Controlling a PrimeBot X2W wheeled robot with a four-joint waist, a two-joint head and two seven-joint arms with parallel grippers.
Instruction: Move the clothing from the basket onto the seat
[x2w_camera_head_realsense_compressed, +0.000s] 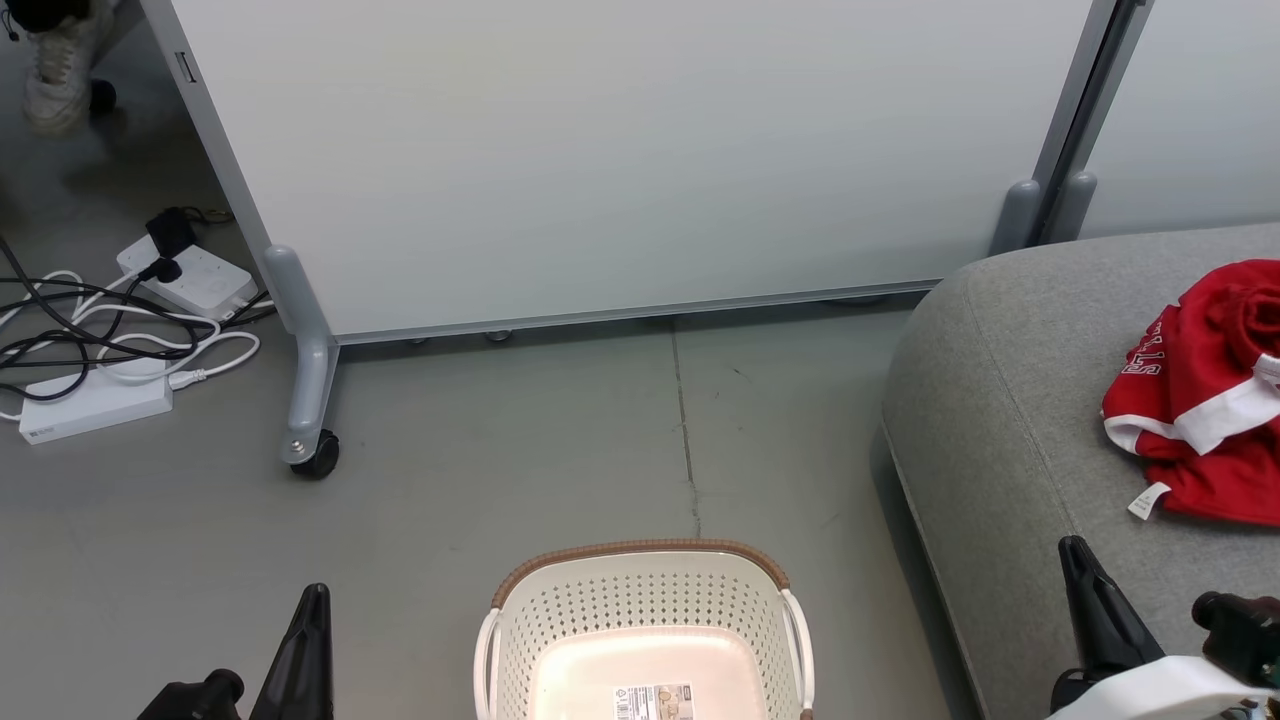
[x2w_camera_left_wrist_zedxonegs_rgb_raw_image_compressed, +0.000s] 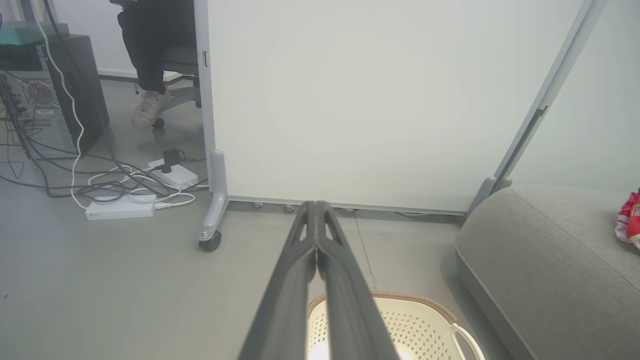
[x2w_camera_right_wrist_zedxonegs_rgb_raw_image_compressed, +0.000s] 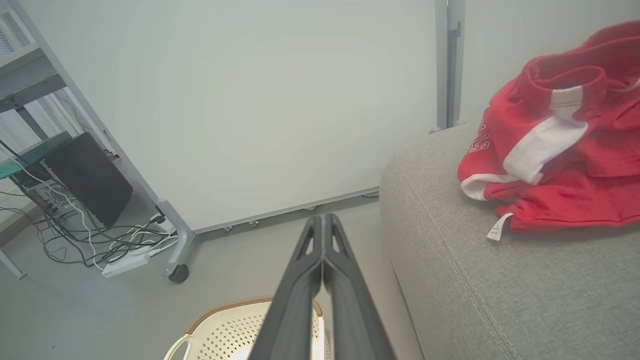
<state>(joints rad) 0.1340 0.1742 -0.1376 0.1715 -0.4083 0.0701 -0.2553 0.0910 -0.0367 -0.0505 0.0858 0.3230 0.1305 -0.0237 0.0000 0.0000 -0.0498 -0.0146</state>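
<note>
Red clothing (x2w_camera_head_realsense_compressed: 1200, 350) on seat (x2w_camera_head_realsense_compressed: 1000, 420); wrist views: left end effector (x2w_camera_left_wrist_zedxonegs_rgb_raw_image_compressed: 316, 204), right end effector (x2w_camera_right_wrist_zedxonegs_rgb_raw_image_compressed: 322, 216) closed, empty.

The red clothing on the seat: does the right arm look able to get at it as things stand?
Probably yes. The right gripper, shut, hangs beside the seat, and nothing but bare upholstery lies between it and the clothing.

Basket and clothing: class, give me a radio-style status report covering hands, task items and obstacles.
Left hand shut, empty; right hand shut, empty. Clothing lying on seat; basket bare where visible. No obstacle between basket and seat.
</note>
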